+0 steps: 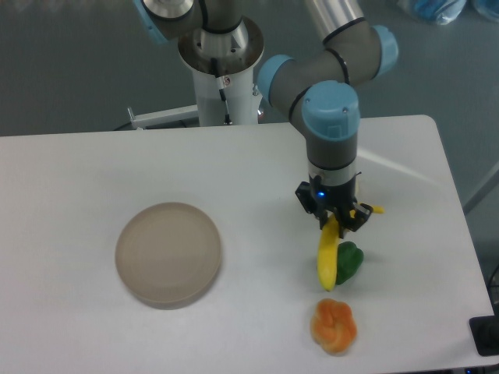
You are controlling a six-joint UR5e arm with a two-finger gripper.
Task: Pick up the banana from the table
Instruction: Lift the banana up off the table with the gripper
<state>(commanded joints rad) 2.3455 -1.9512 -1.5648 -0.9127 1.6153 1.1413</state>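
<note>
Fixed camera, arm: I see the grey and blue UR5e arm (331, 101) reaching down from its white base post (222, 66) at the far edge of the table, wrist pointing straight down.
Fixed camera, gripper: my black two-finger gripper (334, 220) sits over the right half of the table; its fingers are pinching the upper end of the banana.
Fixed camera, banana: the curved, smooth, bright yellow banana (328, 253) hangs lengthwise below the fingers, its lower tip toward me. I cannot tell whether that tip touches the tabletop.
Fixed camera, green object: a small glossy green item (349, 262) lies just beside the banana on its right, touching or overlapping it.
Fixed camera, orange fruit: a lumpy orange fruit (334, 326) rests near the front edge, just below the banana's lower tip.
Fixed camera, plate: a round beige plate (168, 253) lies well apart to the left.
Fixed camera, table: the large flat white tabletop with rounded corners (78, 187) carries all of these.
</note>
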